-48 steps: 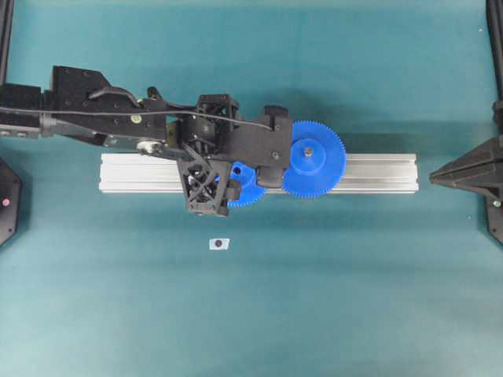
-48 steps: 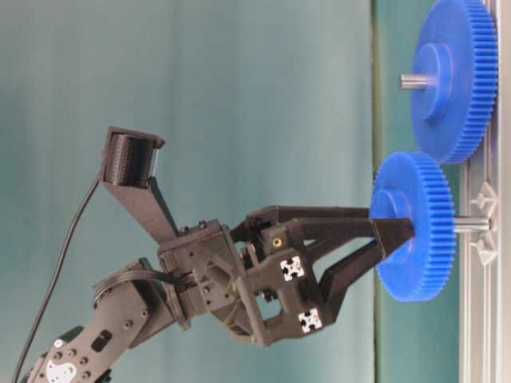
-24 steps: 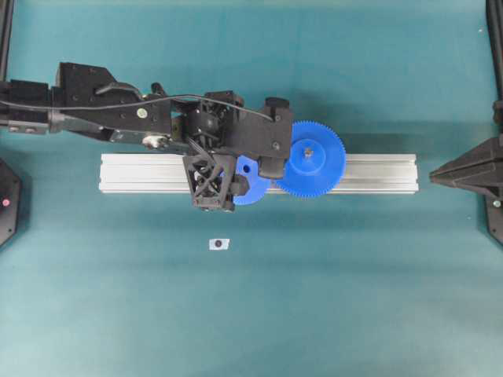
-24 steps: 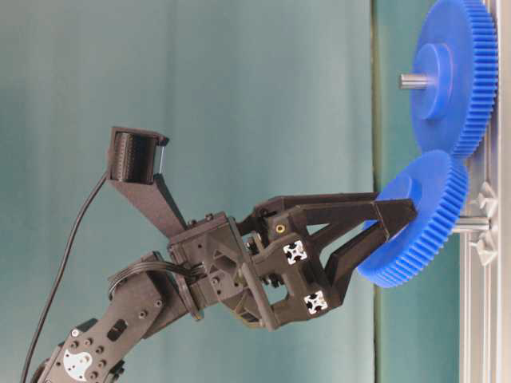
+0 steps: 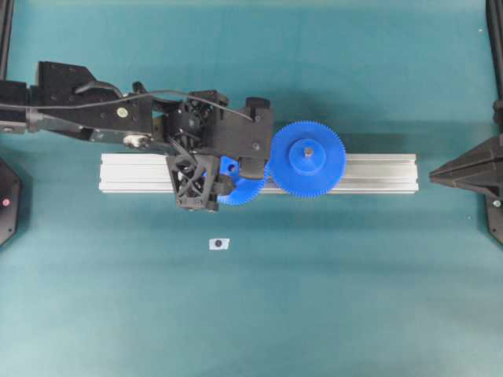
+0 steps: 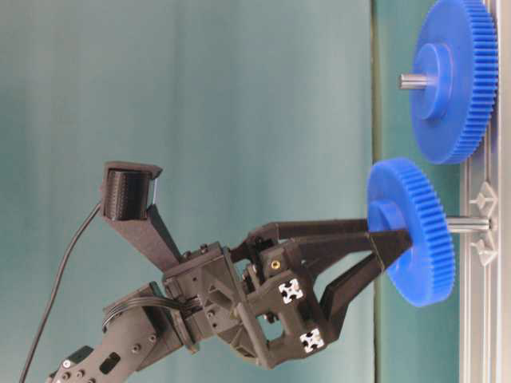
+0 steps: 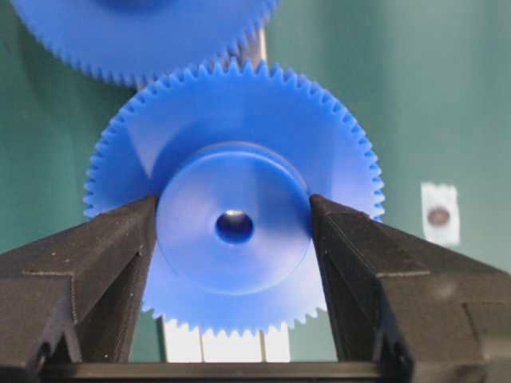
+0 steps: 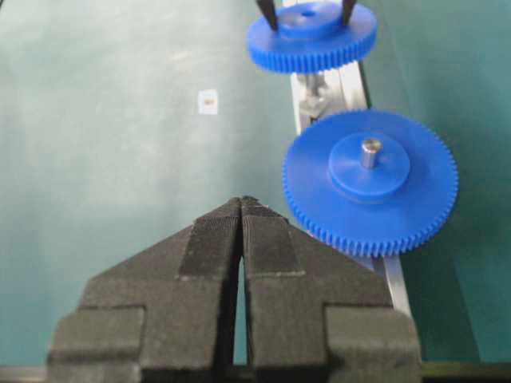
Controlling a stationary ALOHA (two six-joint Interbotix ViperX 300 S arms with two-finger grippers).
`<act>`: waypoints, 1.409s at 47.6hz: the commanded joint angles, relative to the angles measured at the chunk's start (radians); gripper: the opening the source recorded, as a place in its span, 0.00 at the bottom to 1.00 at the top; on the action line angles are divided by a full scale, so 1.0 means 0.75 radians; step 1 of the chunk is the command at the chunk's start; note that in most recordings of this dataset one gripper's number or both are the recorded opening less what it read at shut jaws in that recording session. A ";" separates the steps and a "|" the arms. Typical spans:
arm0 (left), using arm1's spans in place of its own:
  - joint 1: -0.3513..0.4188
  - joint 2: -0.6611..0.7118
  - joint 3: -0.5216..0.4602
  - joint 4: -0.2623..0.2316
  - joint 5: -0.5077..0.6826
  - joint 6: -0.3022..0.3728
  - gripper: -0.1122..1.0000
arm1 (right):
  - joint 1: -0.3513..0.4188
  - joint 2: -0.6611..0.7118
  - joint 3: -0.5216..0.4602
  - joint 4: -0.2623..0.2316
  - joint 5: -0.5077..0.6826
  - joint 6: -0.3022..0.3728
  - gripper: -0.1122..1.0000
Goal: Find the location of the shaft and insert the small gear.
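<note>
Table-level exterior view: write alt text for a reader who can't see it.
The left pincer grips the small gear by its hub, holding it over the shaft that sticks out of the rail. The larger gear already sits on its own pin beside it.

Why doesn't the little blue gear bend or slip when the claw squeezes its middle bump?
It looks like stiff moulded plastic: the small gear keeps its round shape between the left gripper's fingers. The smooth hub could probably slip, since only two flat pads pinch it. If dropped on its edge it would likely roll, being a round disc; flat, it should lie still.
</note>
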State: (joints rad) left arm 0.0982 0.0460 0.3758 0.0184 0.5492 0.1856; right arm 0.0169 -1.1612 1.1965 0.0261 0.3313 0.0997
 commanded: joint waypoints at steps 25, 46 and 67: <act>-0.006 0.090 -0.131 0.002 0.004 0.006 0.68 | -0.004 0.010 -0.016 0.002 -0.012 0.014 0.12; -0.006 0.070 -0.117 0.002 0.033 -0.004 0.68 | -0.004 0.012 -0.014 0.002 -0.012 0.014 0.12; -0.006 0.063 -0.121 0.002 0.047 -0.020 0.68 | -0.004 0.010 -0.018 0.002 -0.012 0.014 0.12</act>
State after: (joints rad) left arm 0.0951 0.1074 0.2961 0.0184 0.5798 0.1733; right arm 0.0153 -1.1612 1.1965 0.0261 0.3298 0.1012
